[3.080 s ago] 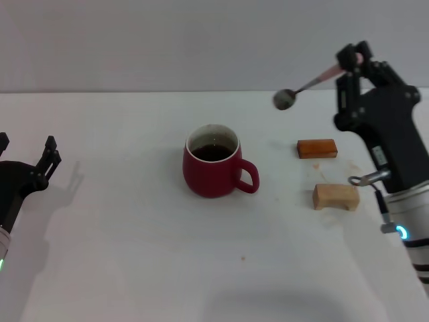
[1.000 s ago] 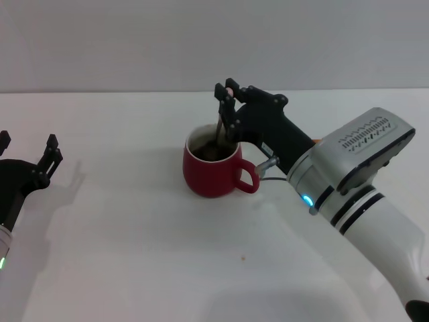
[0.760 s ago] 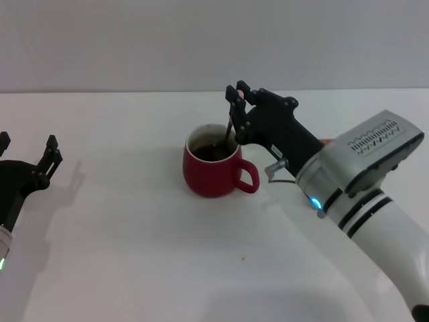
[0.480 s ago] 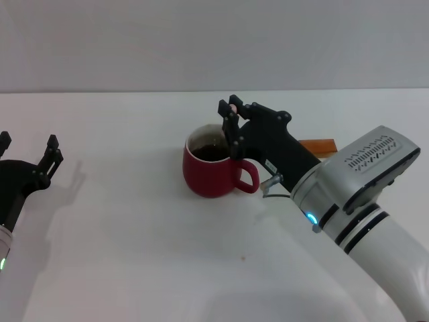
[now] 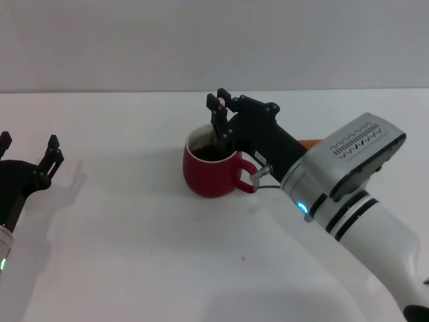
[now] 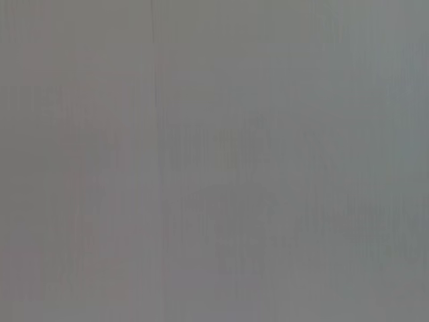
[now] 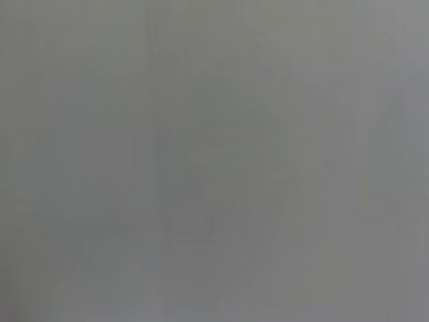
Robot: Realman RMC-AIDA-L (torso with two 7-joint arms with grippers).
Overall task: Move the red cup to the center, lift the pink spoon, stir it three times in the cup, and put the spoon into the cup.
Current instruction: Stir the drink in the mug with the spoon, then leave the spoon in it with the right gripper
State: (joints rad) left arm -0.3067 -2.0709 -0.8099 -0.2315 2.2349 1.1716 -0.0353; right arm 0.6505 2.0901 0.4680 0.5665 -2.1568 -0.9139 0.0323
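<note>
While the left gripper (image 5: 30, 157) rests parked and spread, the right gripper (image 5: 218, 115) pinches what appears the pink spoon (image 5: 216, 127) above the red cup (image 5: 212, 168).

I read this as a bare lab or test bench: a plain white surface (image 5: 134, 255) runs back to a blank grey wall (image 5: 134, 40) just behind the red cup (image 5: 211, 171). My two wrist views show only flat grey.
</note>
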